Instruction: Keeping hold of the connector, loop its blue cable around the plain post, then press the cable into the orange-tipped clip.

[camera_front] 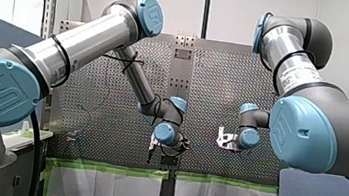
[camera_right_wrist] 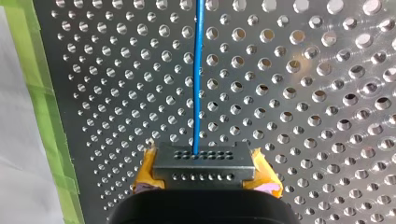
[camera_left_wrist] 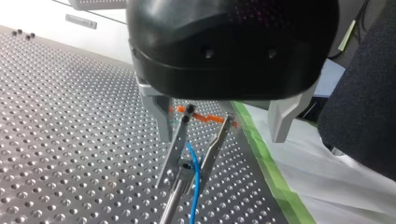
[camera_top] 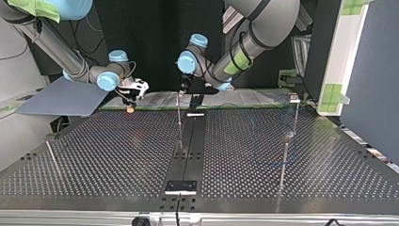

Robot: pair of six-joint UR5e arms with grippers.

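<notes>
The connector (camera_right_wrist: pixel 204 161) was pinched between the yellow pads (camera_right_wrist: pixel 266 179) of my right end effector (camera_right_wrist: pixel 205 176), just above the perforated worktop (camera_right_wrist: pixel 303 70). The blue cable (camera_right_wrist: pixel 197 70) was led straight ahead from the connector across the worktop. The metal fingers (camera_left_wrist: pixel 176 144) of my left end effector (camera_left_wrist: pixel 183 176) were held wide apart, and the cable and the orange-tipped clip were just beyond them.
</notes>
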